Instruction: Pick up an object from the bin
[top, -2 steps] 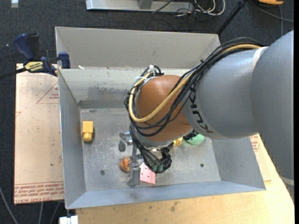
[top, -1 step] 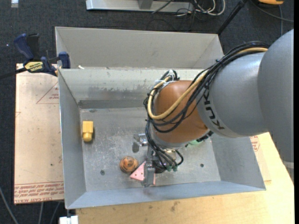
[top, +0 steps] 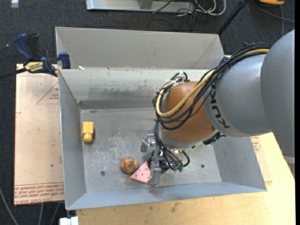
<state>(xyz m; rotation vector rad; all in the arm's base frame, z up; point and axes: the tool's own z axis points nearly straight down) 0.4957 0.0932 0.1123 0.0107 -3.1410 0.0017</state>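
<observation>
Where the gripper (top: 153,169) is set low by the bin's (top: 117,86) near wall, just R of a pink wedge (top: 139,175), its grip can't be told.

Premises: a robotics laboratory or test room. Grounds: a large grey industrial robot arm (top: 262,93) lettered KUKA, with bundled cables along its wrist, reaches into a grey sheet-metal bin (top: 140,46) set on a wooden surface. Loose black cables (top: 206,1) and a flat silver metal stand foot (top: 136,3) lie on the floor behind.
</observation>
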